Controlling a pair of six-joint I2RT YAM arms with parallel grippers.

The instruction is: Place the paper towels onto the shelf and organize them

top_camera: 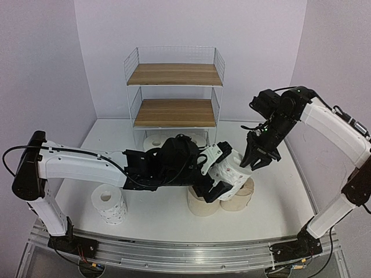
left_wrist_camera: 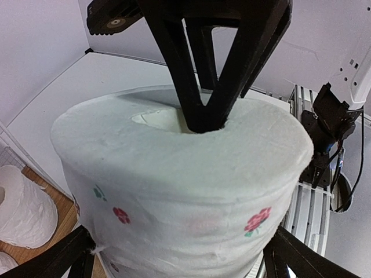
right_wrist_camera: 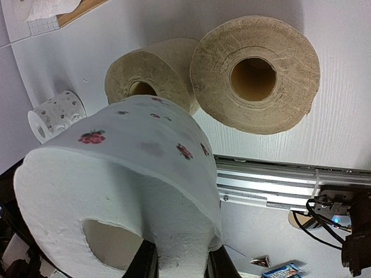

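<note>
Top external view: the printed roll [top_camera: 235, 171] hangs tilted in the air at mid-counter, above two beige rolls [top_camera: 203, 202] [top_camera: 240, 200], well short of the shelf [top_camera: 174, 75]. It is a fat, soft cylinder of white paper, quilted and dotted with small red flowers. The left pincer [top_camera: 226, 171] is spread as wide as it goes, one finger on each flank of the roll. In the left wrist view those fingers [left_wrist_camera: 52, 260] sit at the lower sides of the paper.

The right pincer [top_camera: 257, 159] comes down onto the upper end face, its slim black fingers [left_wrist_camera: 197, 87] pressed together in a V, pinching the paper wall at the rim of the hollow core.

The beige rolls are coarser, with ragged wound edges and round brown cores; they touch each other on the smooth white counter [top_camera: 278, 202]. A second printed roll [top_camera: 109, 204] stands upright near the left arm. Plain white rolls [top_camera: 155, 141] rest on the lowest wood-grain board of the shelf, behind thin wire mesh.
</note>
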